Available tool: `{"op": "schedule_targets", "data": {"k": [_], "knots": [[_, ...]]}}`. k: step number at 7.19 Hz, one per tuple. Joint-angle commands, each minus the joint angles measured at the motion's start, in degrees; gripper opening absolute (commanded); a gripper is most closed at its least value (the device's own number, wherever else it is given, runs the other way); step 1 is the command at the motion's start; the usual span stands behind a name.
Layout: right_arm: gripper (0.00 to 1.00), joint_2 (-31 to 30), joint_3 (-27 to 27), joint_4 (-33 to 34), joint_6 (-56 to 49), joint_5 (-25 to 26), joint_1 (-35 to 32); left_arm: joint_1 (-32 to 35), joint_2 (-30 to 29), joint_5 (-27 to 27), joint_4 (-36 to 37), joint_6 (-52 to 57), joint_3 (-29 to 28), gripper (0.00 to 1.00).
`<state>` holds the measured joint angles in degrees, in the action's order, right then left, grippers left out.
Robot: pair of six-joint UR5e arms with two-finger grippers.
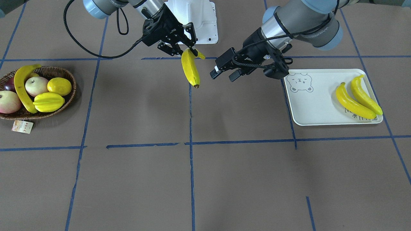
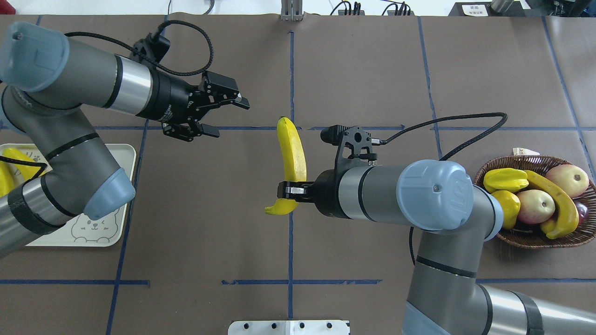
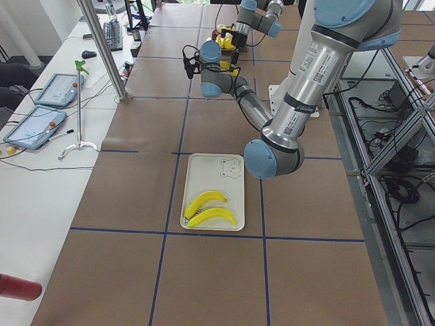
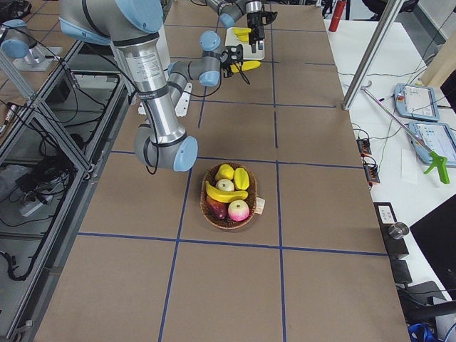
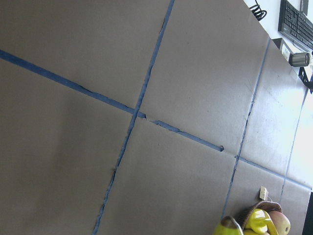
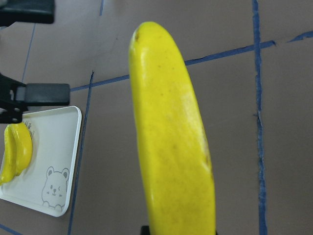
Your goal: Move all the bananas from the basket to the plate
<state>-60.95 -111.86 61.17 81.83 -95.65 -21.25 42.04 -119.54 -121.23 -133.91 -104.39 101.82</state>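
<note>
Plate [image 2: 126, 156], at the left end of the counter [image 2: 372, 70]: two bananas lie on it side by side, one [image 1: 354, 102] just beside the other [image 1: 366, 95], at the end away from the bear print. My left claw [image 2: 229, 118] hangs above the counter between plate and centre, jaws spread, nothing in them, pointed toward the middle. Centre: my right claw [image 2: 291, 190] is clenched on a third banana [image 2: 291, 153] near its stem end, holding it clear of the counter with the long free end toward the far side. The two claws are apart, with no contact yet. Right end: the basket [image 2: 507, 160] holds one last banana [image 2: 556, 204], lying across the other fruit. Assessment: this is the hand-over step for the third of four. Next, my left claw should close the gap, straddle the free length of the held banana and grip firmly before my right lets go. The glossy skin may slip if that release comes early.
</note>
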Motion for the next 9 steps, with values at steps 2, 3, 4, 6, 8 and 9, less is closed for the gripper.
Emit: {"op": "schedule_targets", "data": {"k": [2,3,4,6,8,9], "knots": [[0.02,2.24,1.65,0.17,0.35,1.08,0.59,-5.55,-2.97,6.00,2.15,-1.86,-0.04,1.00],[0.02,2.24,1.65,0.18,0.26,1.08,0.59,-6.70,-3.16,7.49,2.42,-2.31,-0.04,1.00],[0.03,2.24,1.65,0.18,0.26,1.08,0.59,-7.84,-3.16,8.90,2.51,-2.31,-0.22,0.98],[0.03,2.24,1.56,0.18,0.35,1.00,0.59,-7.85,-3.16,8.91,2.51,-2.31,-0.30,0.50],[0.12,2.24,1.56,0.18,0.35,1.00,0.59,-7.85,-3.16,8.91,2.60,-2.40,-0.13,0.05],[0.48,2.24,1.56,0.18,0.44,1.08,0.59,-7.85,-3.07,8.91,2.60,-2.31,-0.04,0.00]]}}
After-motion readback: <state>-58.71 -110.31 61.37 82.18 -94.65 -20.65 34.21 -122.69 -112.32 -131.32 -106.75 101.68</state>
